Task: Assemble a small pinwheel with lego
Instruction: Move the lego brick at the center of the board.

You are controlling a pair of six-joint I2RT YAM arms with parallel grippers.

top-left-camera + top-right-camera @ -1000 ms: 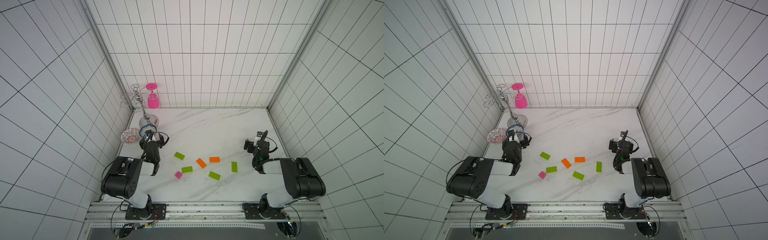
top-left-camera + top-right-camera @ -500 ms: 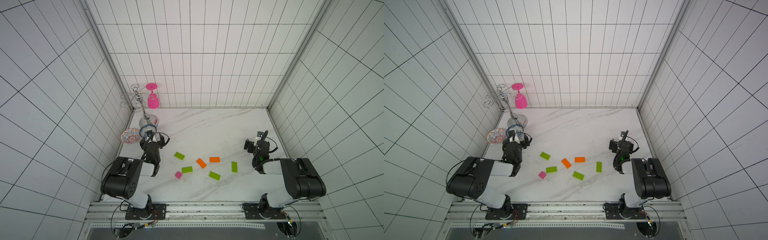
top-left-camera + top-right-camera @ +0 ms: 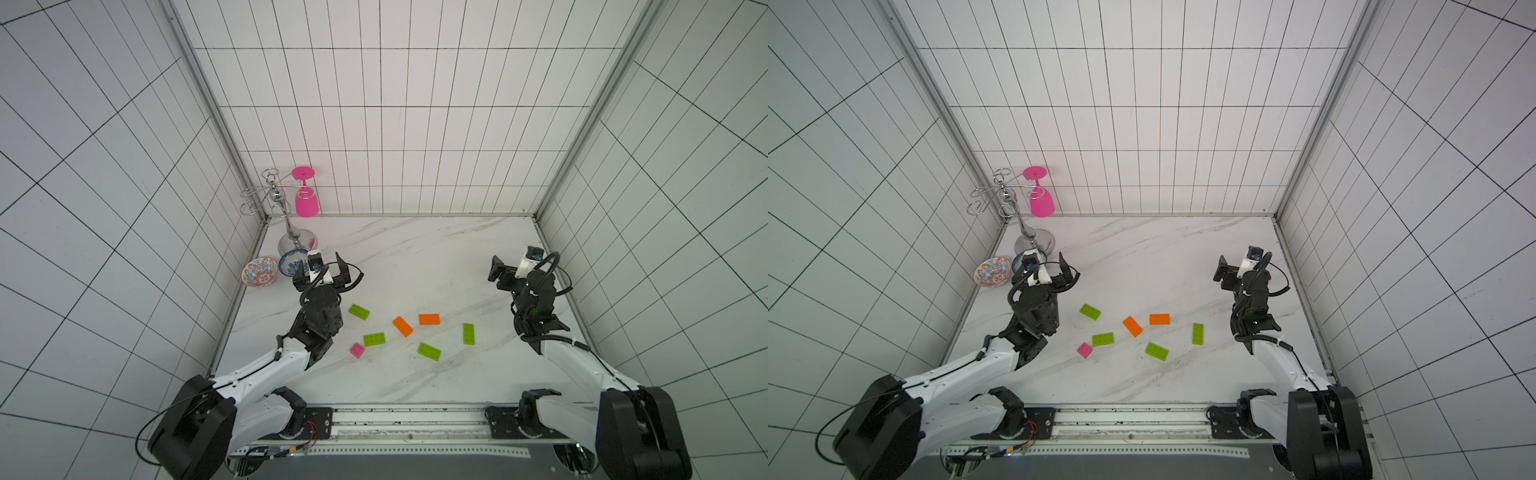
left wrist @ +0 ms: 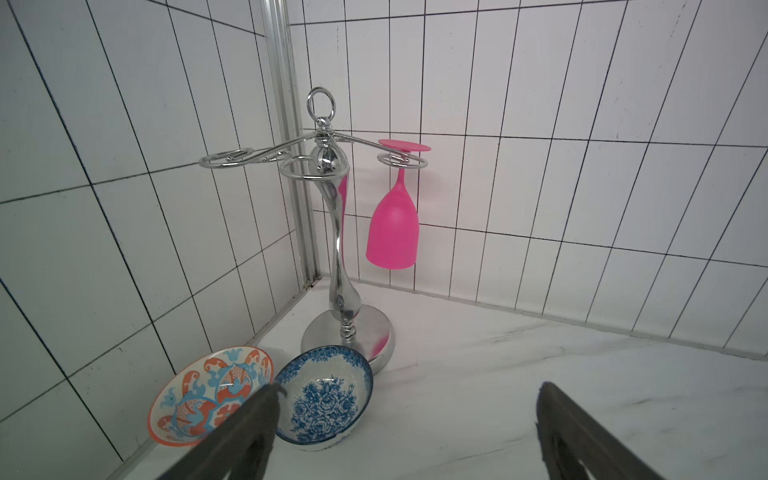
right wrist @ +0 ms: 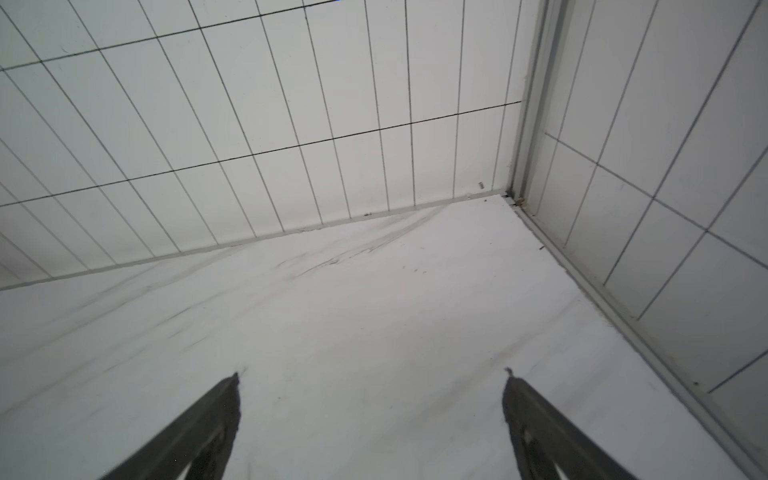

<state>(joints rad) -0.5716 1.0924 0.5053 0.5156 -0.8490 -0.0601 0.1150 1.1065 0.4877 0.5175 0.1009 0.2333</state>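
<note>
Watching remotely, I saw the left tool (image 4: pixel 409 387) and right tool (image 5: pixel 372 374) both spread wide, gripping nothing, while the lego (image 3: pixel 374 339) lay scattered, unassembled, on the table (image 3: pixel 415 257) between them.

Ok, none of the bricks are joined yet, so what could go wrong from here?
1. The left gripper, open, hangs close to the blue bowl and the chrome stand; swinging toward the bricks could clip them.
2. The pink brick lies right beside a lime-green brick, so wide jaws closing on it may shove or catch the neighbour.
3. All the bricks lie flat on smooth marble; a side pinch could make them slide instead of lift.
</note>
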